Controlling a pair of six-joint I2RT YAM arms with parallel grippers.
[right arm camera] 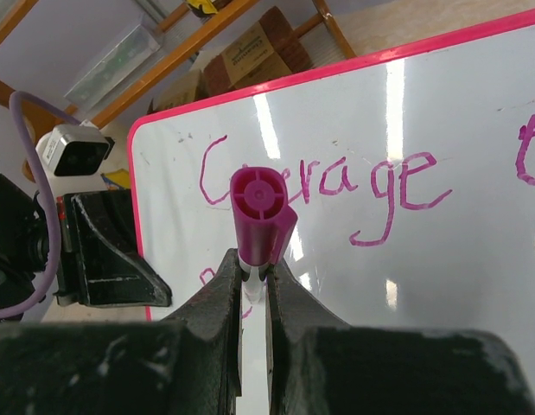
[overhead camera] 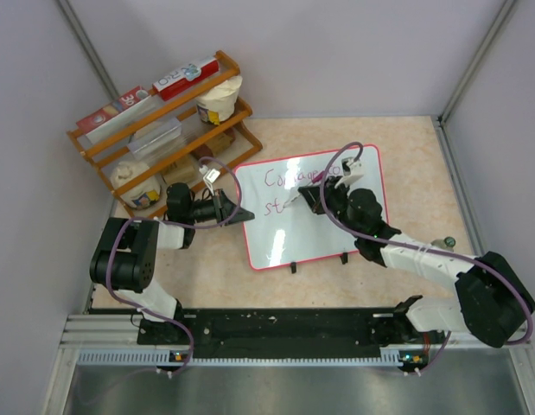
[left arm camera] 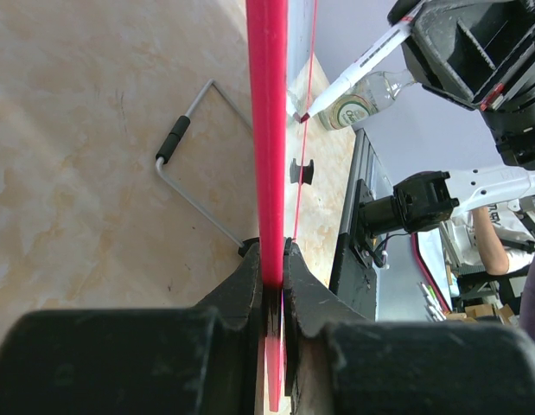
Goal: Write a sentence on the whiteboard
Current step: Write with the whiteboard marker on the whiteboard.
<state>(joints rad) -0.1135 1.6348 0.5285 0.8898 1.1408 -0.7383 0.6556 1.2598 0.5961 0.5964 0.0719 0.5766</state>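
The whiteboard (overhead camera: 323, 238), white with a pink-red rim, lies tilted on the table. My left gripper (overhead camera: 236, 212) is shut on its left rim; in the left wrist view the jaws (left arm camera: 271, 257) pinch the red rim (left arm camera: 269, 121) edge-on. The sentence (overhead camera: 295, 178) so reads "Courage" (right arm camera: 336, 183) with the word "to" at the right, and a short start of a second line (overhead camera: 271, 207) sits below. My right gripper (overhead camera: 307, 198) is shut on a white marker (right arm camera: 260, 216) with a purple cap end, and the marker's tip (left arm camera: 307, 116) rests at the board by the second line.
A wooden rack (overhead camera: 163, 121) with boxes, a cup and tubs stands at the back left. A wire stand (left arm camera: 194, 173) lies on the table by the board. A glass bottle (left arm camera: 364, 99) stands near the right arm. Two black clips (overhead camera: 295, 266) sit at the board's near edge.
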